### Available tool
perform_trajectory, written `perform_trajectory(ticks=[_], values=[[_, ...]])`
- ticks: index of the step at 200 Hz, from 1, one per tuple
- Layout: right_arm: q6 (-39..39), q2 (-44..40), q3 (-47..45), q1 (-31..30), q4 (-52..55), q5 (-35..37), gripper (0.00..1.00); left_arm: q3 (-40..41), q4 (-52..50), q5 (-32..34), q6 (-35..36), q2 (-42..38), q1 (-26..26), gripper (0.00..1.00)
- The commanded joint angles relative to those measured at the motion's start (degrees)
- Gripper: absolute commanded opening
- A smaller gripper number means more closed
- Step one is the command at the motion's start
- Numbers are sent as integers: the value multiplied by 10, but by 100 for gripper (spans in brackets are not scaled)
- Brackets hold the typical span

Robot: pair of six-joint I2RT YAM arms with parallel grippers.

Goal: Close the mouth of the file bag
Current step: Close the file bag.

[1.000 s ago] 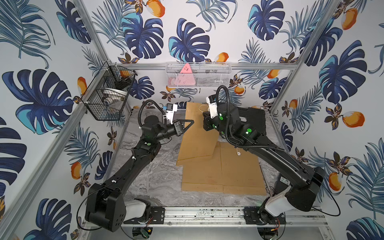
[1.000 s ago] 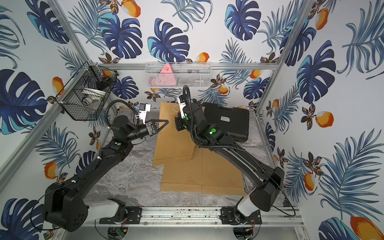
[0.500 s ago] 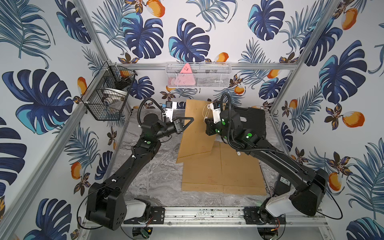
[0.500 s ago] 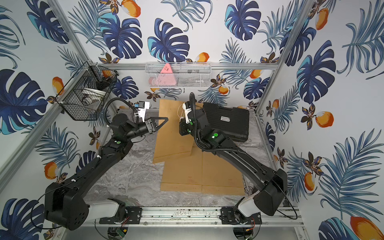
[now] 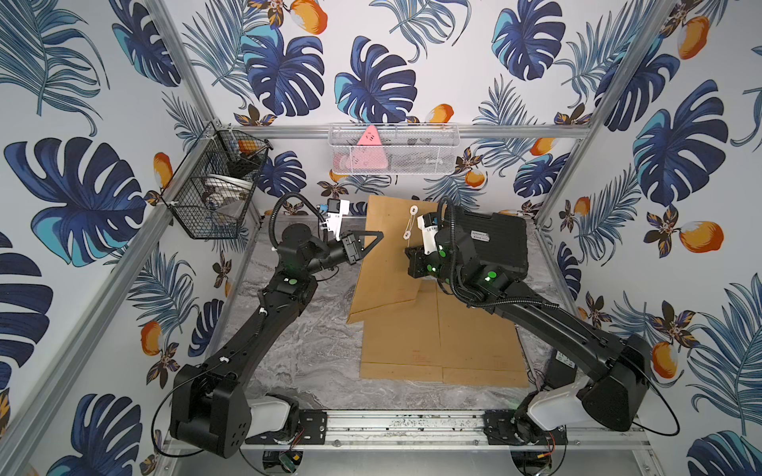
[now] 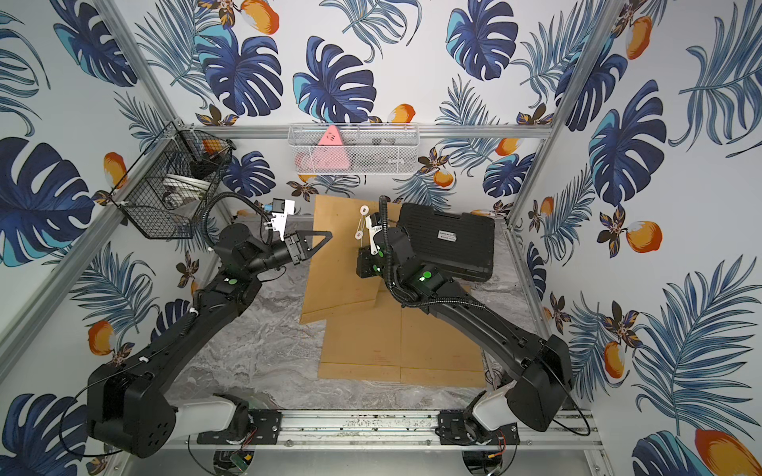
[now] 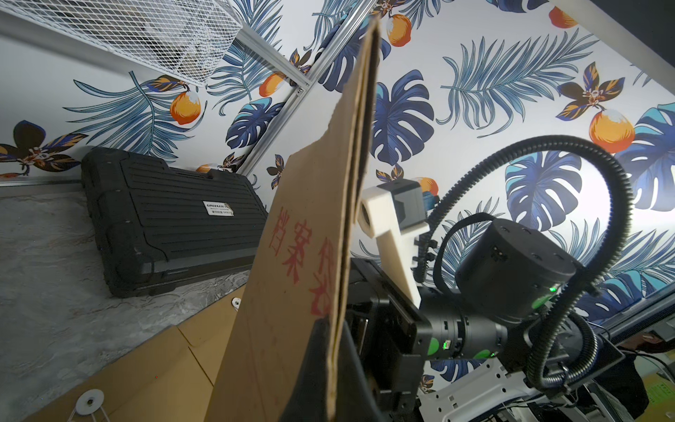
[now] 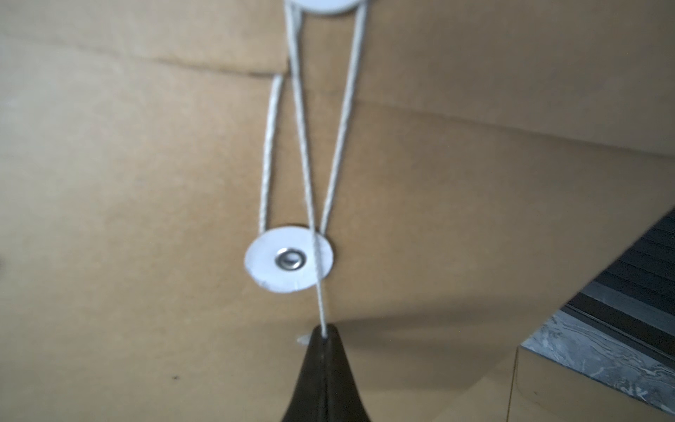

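A brown paper file bag is held tilted in the air above the table. My left gripper is shut on its left edge; the left wrist view shows the bag pinched edge-on in that gripper. My right gripper is shut on the white string. The string runs taut from the upper disc across the lower disc into the jaws. Another loop of string joins the two discs. The flap lies folded down.
More brown file bags lie flat on the marble table beneath the lifted one. A black case sits at the back right, close behind my right arm. A black wire basket and a white mesh basket hang on the walls.
My right gripper has drawn the string down toward the near side, away from the discs. The bag is now held a little steeper. My left gripper has kept its hold.
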State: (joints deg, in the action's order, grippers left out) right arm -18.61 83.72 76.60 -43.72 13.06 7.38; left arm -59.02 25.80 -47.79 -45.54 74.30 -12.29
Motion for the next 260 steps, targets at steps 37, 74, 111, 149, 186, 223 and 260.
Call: perform_trajectory(ticks=[37,74,111,149,186,223,260], values=[[-9,-4,-3,10,-13,-13,0,-10,37,-4,-11,-3,1,0],[-5,-20,-6,19,1,-18,0,-14,21,-8,2,-5,4,0],[-15,-42,-16,35,14,-39,0,-21,25,-14,-1,1,5,0],[-39,-46,-28,67,8,-71,0,-20,41,-18,-14,8,4,0],[-46,-46,-18,74,8,-90,0,-17,43,-19,-16,11,4,0],[-61,-49,-18,73,5,-101,0,-18,41,-18,-11,13,4,0],[-67,-53,-16,53,5,-98,0,-17,45,-16,-13,19,5,0]])
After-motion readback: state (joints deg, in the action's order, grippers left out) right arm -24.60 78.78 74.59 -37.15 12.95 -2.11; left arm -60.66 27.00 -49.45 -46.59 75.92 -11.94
